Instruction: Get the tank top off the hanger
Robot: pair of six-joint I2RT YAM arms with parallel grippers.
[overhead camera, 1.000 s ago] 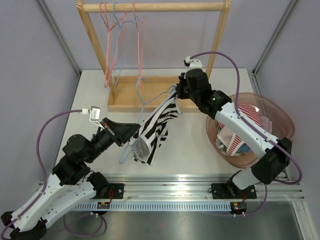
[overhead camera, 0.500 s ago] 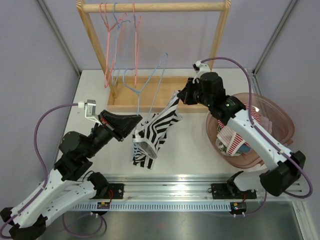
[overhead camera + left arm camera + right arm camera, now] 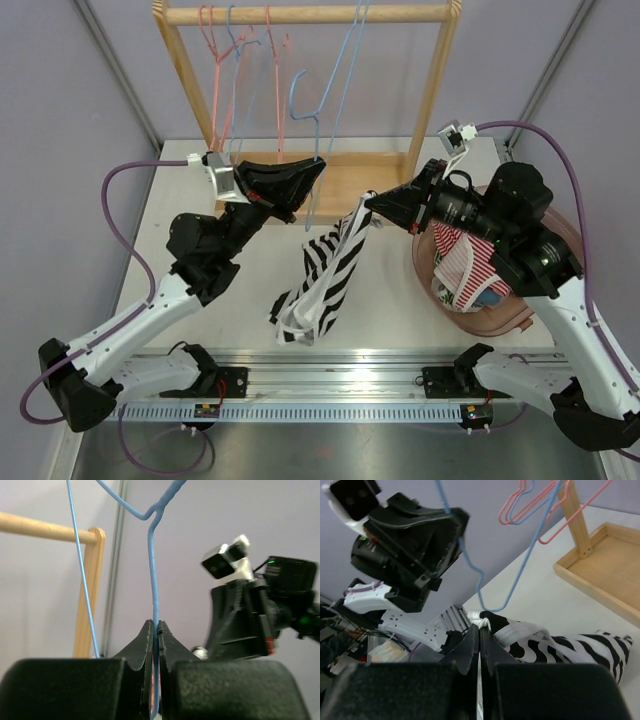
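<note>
The black-and-white striped tank top (image 3: 328,270) hangs free in mid-air, held by one strap; its lower end rests near the table's front. It also shows in the right wrist view (image 3: 555,642). My right gripper (image 3: 372,203) is shut on that strap (image 3: 490,621). My left gripper (image 3: 314,166) is shut on the blue wire hanger (image 3: 325,90), lifted high in front of the rack; the wire runs between its jaws (image 3: 154,600). The hanger is bare and apart from the top.
A wooden rack (image 3: 300,14) with pink and blue hangers (image 3: 225,80) stands at the back, with its tray base (image 3: 385,180). A pink tub (image 3: 560,235) with red-striped clothes sits at the right.
My left gripper lifted the blue hanger up and back toward the rack. The tank top slid off it and now hangs from my right gripper, which moved up and toward the front.
</note>
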